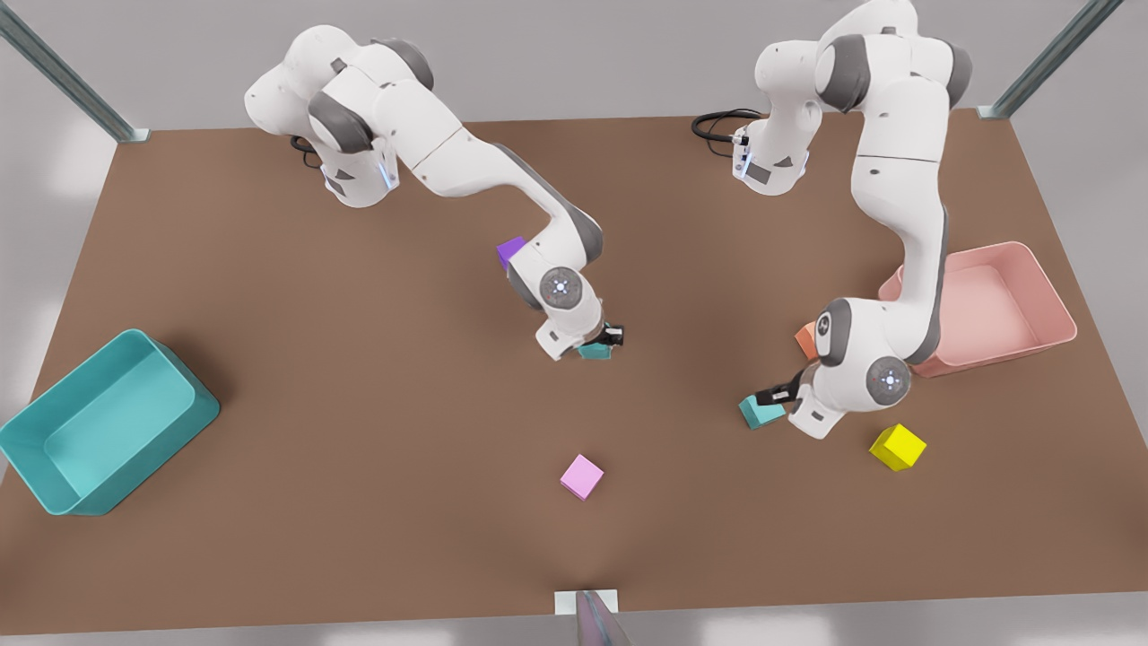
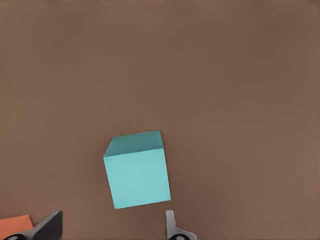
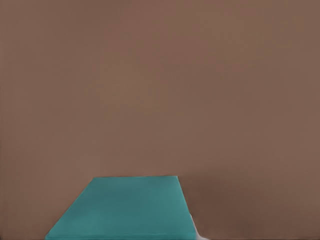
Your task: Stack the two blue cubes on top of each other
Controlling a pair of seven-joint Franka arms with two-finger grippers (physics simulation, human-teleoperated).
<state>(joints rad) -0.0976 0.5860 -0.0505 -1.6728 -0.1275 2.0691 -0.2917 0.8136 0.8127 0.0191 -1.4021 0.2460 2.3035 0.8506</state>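
One blue cube [image 1: 760, 413] rests on the brown table at the front view's right. My left gripper [image 1: 778, 395] hovers right beside it, open. In the left wrist view this cube [image 2: 137, 170] sits just ahead of the spread fingertips [image 2: 50, 226], untouched, with the left gripper [image 2: 111, 230] behind it. The other blue cube [image 1: 594, 352] lies near the table's middle, partly under my right gripper [image 1: 604, 343], which is down on it. The right wrist view shows one of its side faces [image 3: 130, 210] very close.
A purple cube [image 1: 509, 251] sits behind the right arm's wrist. An orange cube [image 1: 805, 339] [image 2: 15, 225] is beside the left arm, to the left of a pink bin [image 1: 1049, 296]. A yellow cube [image 1: 898, 447], a pink cube [image 1: 582, 476] and a large teal bin [image 1: 143, 467] stand nearer the front.
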